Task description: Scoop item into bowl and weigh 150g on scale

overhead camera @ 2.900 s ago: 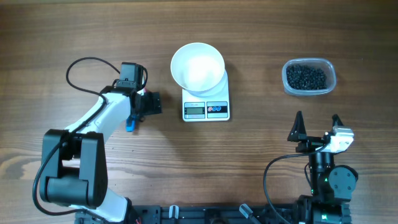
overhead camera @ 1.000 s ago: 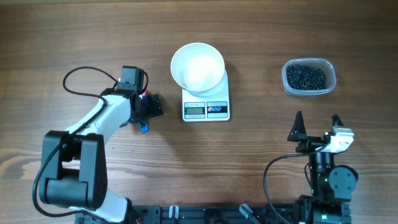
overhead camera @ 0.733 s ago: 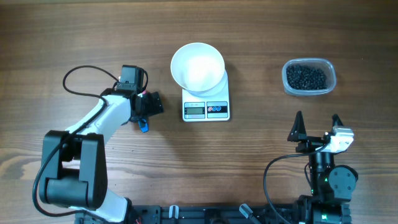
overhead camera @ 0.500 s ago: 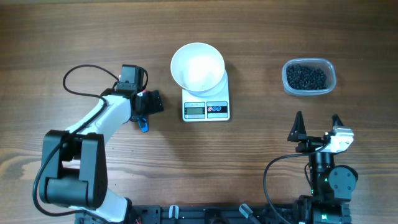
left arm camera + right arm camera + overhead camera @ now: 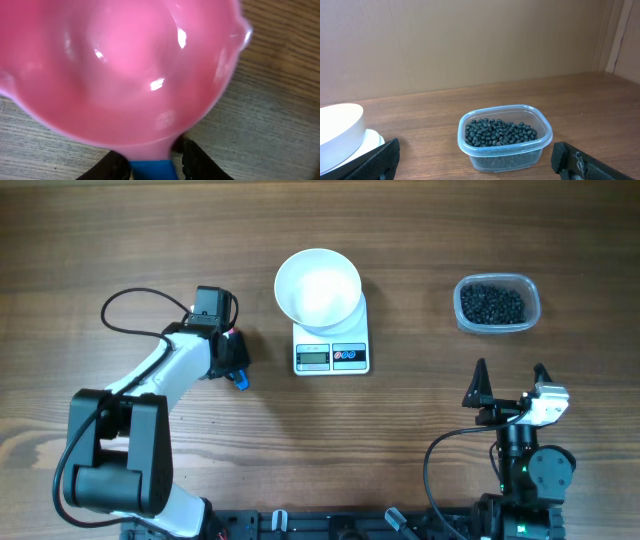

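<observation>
Nearest me, my right hand (image 5: 510, 372) sits spread wide, holding nothing. Further out, my left hand (image 5: 235, 358) is closing around the blue handle of the pink scoop (image 5: 125, 65), just left of the scale (image 5: 332, 357). The scale carries the empty bowl (image 5: 318, 288). Far right, the beans (image 5: 492, 304) fill the tub (image 5: 536, 292). I'd confirm a square, firm grip before lifting, then keep the cup level for the long reach across.
</observation>
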